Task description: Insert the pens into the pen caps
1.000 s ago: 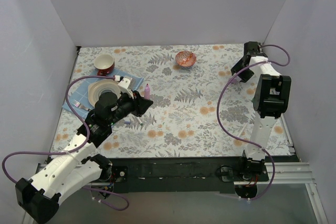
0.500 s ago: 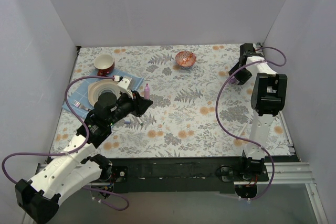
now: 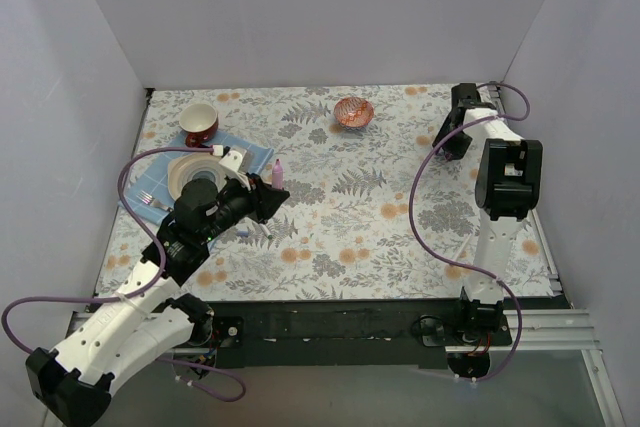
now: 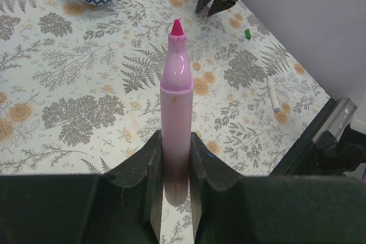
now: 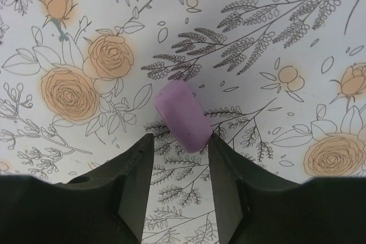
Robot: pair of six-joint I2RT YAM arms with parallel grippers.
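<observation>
As the cap must be met tip-first, the pink marker (image 4: 174, 101) is clenched by its rear barrel in the left pincer (image 4: 174, 141). It is held above the surface (image 3: 340, 237), left of and nearer than the orange bowl (image 3: 353, 112), tip aimed outward. Pink cap (image 5: 182, 115): laid flat right of the bowl, straddled by the right pincer (image 5: 181, 141), jaws parted and not yet clamped, presumably for pickup.
</observation>
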